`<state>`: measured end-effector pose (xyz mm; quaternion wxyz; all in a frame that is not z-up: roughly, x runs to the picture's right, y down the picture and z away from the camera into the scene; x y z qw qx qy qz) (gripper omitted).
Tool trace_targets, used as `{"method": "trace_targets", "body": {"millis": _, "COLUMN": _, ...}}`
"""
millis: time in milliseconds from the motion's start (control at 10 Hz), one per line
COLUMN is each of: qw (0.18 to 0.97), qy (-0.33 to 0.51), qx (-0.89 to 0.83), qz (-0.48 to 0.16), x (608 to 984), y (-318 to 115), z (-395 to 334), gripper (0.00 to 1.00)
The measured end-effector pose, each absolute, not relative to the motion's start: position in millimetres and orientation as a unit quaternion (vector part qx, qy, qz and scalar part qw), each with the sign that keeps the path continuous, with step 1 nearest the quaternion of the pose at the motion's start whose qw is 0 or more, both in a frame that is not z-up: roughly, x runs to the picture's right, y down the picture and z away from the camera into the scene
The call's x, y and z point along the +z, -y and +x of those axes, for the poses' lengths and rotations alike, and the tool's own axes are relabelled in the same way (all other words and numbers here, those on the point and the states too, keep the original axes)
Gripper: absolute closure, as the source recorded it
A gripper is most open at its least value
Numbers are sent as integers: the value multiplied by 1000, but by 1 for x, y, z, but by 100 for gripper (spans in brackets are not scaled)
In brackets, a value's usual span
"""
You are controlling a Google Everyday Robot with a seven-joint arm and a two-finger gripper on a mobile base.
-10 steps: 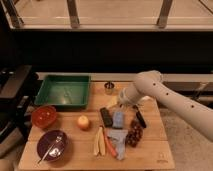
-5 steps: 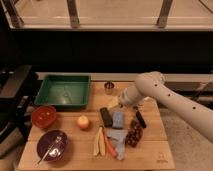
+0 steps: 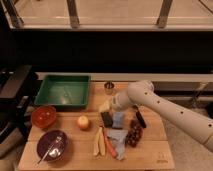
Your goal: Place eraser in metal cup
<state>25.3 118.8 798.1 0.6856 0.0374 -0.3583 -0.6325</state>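
Note:
The eraser point(image 3: 106, 119), a small flat black block, lies on the wooden table point(image 3: 150, 157) just left of a blue-grey block point(image 3: 118, 119). The metal cup point(image 3: 109, 87), small and shiny, stands upright at the table's back edge, right of the green tray. My gripper point(image 3: 110, 106) hangs at the end of the white arm point(image 3: 165, 112), which reaches in from the right. It is just above and behind the eraser, and in front of the cup. It hides part of the table between them.
A green tray point(image 3: 62, 91) sits back left, a red bowl point(image 3: 43, 115) and a purple bowl with a spoon point(image 3: 52, 146) at the left. An orange fruit point(image 3: 83, 122), yellow strips point(image 3: 99, 142), a grey cloth point(image 3: 120, 139), grapes point(image 3: 134, 134) and a black-handled tool point(image 3: 140, 118) crowd the middle.
The arm has dipped slightly lower and to the left, bringing the gripper closer over the eraser. The objects on the table have not moved.

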Motion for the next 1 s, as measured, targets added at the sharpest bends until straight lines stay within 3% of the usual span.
{"method": "trace_targets", "body": {"millis": 1000, "qw": 652, "qy": 342, "qx": -676, "qz": 32, "x": 857, "y": -125, "z": 12, "gripper": 38}}
